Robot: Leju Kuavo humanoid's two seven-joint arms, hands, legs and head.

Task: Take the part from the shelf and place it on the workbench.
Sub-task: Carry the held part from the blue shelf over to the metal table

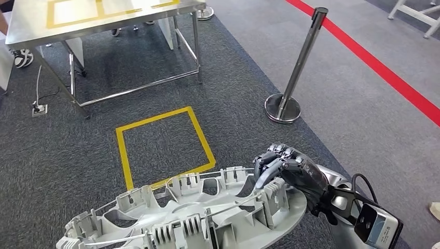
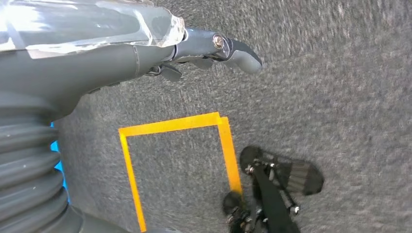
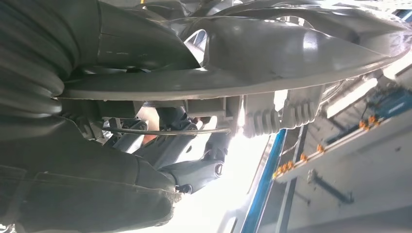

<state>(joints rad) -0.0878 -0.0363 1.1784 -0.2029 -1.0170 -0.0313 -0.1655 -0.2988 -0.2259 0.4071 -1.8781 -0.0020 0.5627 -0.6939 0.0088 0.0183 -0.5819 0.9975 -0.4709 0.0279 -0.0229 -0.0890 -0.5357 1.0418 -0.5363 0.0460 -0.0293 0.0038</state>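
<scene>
A large pale-grey plastic part (image 1: 197, 212), ribbed with clips and thin wires, hangs low in the head view above the carpet. My right hand (image 1: 288, 168) grips its right end, dark fingers curled over the rim. From the right wrist view the part's (image 3: 291, 53) smooth underside lies across the hand, fingers (image 3: 194, 170) wrapped beneath it. In the left wrist view my left hand (image 2: 160, 58) is empty, held above the carpet. The steel workbench (image 1: 31, 31), marked with yellow tape, stands ahead at the upper left.
A yellow taped square (image 1: 120, 150) marks the carpet between me and the workbench. A metal stanchion (image 1: 296, 67) stands to the right, with a red barrier belt strung from its top. A person's shoe (image 1: 21, 57) and a power socket (image 1: 39, 109) lie near the table's left legs.
</scene>
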